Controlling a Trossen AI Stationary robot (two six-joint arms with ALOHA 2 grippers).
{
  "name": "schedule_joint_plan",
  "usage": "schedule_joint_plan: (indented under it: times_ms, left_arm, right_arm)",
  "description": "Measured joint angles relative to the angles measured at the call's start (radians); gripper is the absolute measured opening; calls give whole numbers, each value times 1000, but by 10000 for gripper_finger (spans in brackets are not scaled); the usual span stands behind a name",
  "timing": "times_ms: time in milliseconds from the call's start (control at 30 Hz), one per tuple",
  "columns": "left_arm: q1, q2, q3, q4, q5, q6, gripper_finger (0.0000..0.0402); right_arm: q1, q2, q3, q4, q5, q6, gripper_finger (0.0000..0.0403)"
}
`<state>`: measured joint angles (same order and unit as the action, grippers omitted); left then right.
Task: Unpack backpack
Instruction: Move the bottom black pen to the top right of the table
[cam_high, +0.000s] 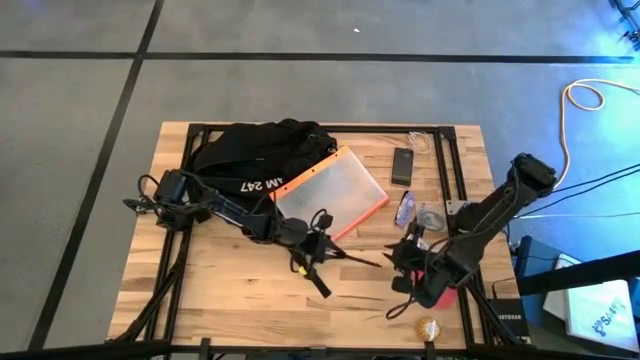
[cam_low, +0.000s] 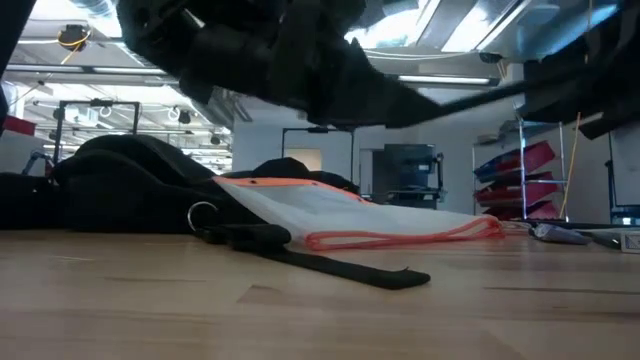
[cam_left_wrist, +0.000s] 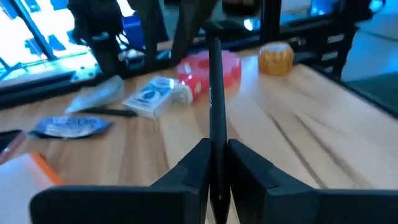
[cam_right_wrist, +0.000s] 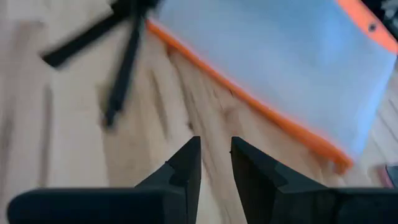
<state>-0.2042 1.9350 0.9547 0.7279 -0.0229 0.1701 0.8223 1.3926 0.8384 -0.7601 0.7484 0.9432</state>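
The black backpack (cam_high: 255, 150) lies at the table's far left, lettering up. An orange-edged translucent pouch (cam_high: 335, 190) leans out of it, its far-left end on the backpack and its near-right end on the table (cam_low: 470, 230). My left gripper (cam_high: 322, 245) is near the table's middle, in front of the pouch, shut on a thin black pen-like stick. A strap (cam_low: 330, 262) lies flat on the wood. My right gripper (cam_high: 405, 258) hovers just right of the held stick's end, tilted down, fingers almost together with nothing between them (cam_right_wrist: 214, 155). My left gripper pinches the black stick (cam_left_wrist: 214, 140) between its two fingers. It comes nearly level from the table's left. The stick runs along the fingers and sticks out straight ahead of them toward the right arm. The fingers have the stick by its rear end.
A black phone (cam_high: 402, 165), a blue packet (cam_high: 405, 208) and a small white pack (cam_left_wrist: 155, 96) lie right of the pouch. A red item (cam_left_wrist: 208, 68) sits under the right arm, a yellow round one (cam_high: 427, 327) at the near edge. Bare wood at near left.
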Motion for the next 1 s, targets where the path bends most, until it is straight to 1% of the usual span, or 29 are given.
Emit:
schedule_joint_plan:
  times_ms: [133,167,233,333,433,500,667,733,767,800,867,967,1000]
  left_arm:
    - [2,-12,-32,18,-55,-13,36]
    - [5,-16,-35,29,-60,-14,36]
    - [8,-38,-53,51,-66,-16,36]
    - [9,-61,-79,133,-70,-13,36]
    - [9,-86,-89,196,-70,3,36]
    - [7,-96,-90,244,-62,11,36]
    - [-8,-99,-94,303,-28,9,36]
    - [-13,-99,-94,306,-26,9,36]
    - [-13,-99,-94,305,-24,9,36]
    - [-13,-99,-94,303,-24,9,36]
    - [-12,-99,-94,304,-26,10,36]
    - [-12,-99,-94,305,-29,12,36]
    - [-11,-99,-94,305,-29,13,36]
  right_arm:
    - [3,0,-33,-87,18,154,72]
    - [3,0,-38,-100,18,179,72]
    - [2,-1,-46,-78,18,178,72]
    - [1,-1,-70,55,24,89,76]
    - [2,-1,-94,168,77,7,100]
    - [2,0,-104,221,132,-35,127]
    - [-32,0,-110,350,350,-156,200]
    - [-57,-1,-109,453,388,-240,215]
    - [-71,-1,-109,514,383,-294,219]
    - [-86,0,-109,571,357,-353,221]
    - [-118,0,-109,700,272,-470,221]
    - [-156,0,-109,843,113,-620,215]
    - [-160,-1,-109,869,90,-654,213]
